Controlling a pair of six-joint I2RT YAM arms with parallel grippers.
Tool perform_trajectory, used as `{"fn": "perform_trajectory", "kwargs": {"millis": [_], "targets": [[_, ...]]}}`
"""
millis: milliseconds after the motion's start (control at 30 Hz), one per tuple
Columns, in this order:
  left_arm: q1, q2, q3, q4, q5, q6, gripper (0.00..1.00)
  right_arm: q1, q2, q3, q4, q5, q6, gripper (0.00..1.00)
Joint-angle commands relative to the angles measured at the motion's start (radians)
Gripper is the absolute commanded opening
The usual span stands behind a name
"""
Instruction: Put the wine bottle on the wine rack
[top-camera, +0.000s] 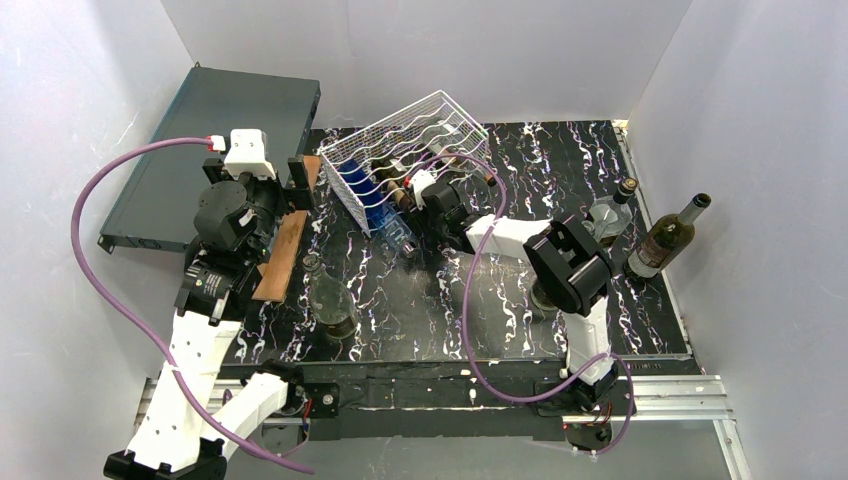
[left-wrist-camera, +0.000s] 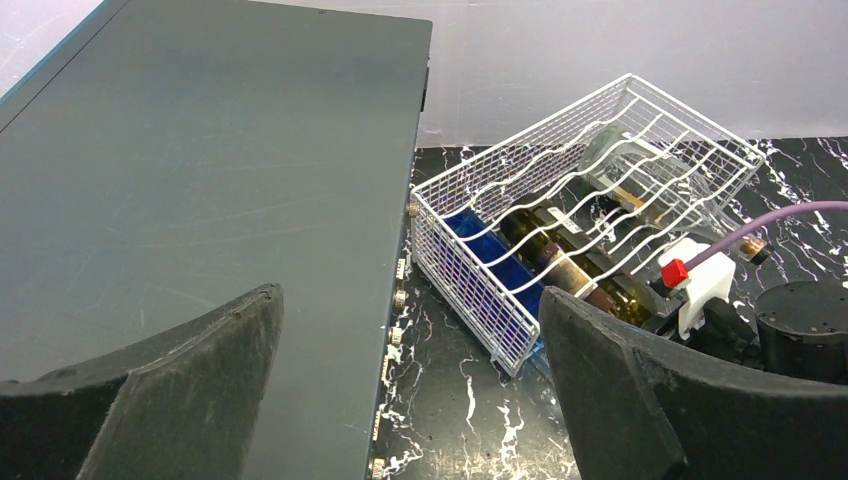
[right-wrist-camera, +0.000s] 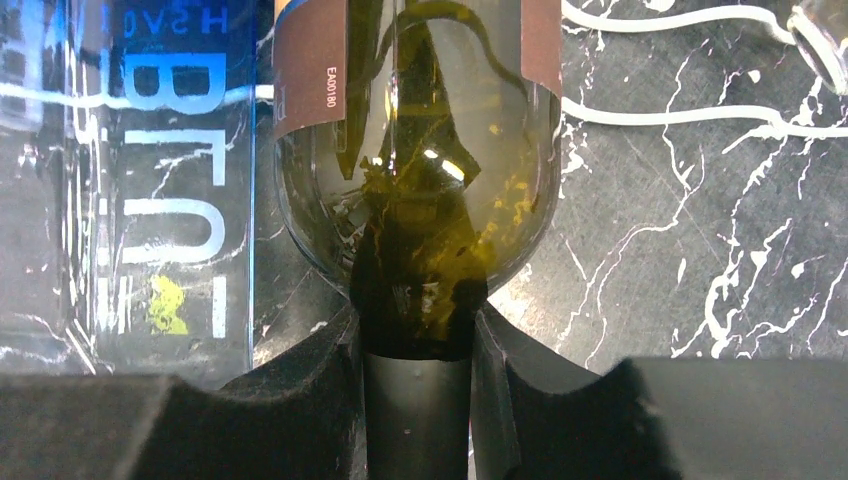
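Looking down from the top camera, the white wire wine rack (top-camera: 405, 150) sits skewed in the upper middle of the frame. It rests on the black, white-veined table (top-camera: 500, 320), beside a flat dark grey box (top-camera: 220, 130) at upper left. The right gripper (top-camera: 428, 198) reaches to the rack's open side, where bottles lie under the wavy wires. A dark standing bottle (top-camera: 665, 240) is near the right wall.

From the left wrist, the left gripper (left-wrist-camera: 410, 300) is spread wide. Its matte, felt-like fingers (left-wrist-camera: 180, 390) fill the lower corners with nothing between them. In the right half of the frame, the wine bottle (left-wrist-camera: 570, 265), dark glass with a brownish label, lies inside the rack's grid beneath a wavy tier.

From the right wrist, the right gripper is clenched on the wine bottle's slim neck at bottom centre. The rounded olive-green shoulder fills the middle, with a brown label above it. A clear bottle (right-wrist-camera: 150, 180) with blue lettering lies to the left.
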Motion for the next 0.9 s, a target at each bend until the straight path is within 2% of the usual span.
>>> {"fn": "perform_trajectory", "kwargs": {"millis": [0,867], "targets": [[-0.006,0.0,-0.002,0.019,-0.012,-0.004,0.99,-0.005,-0.003,0.101,0.16,0.003,-0.004,0.01],[-0.005,-0.007,-0.001,0.017,-0.023,-0.004,0.99,-0.005,0.094,0.227,0.127,-0.001,-0.02,0.01]]}}
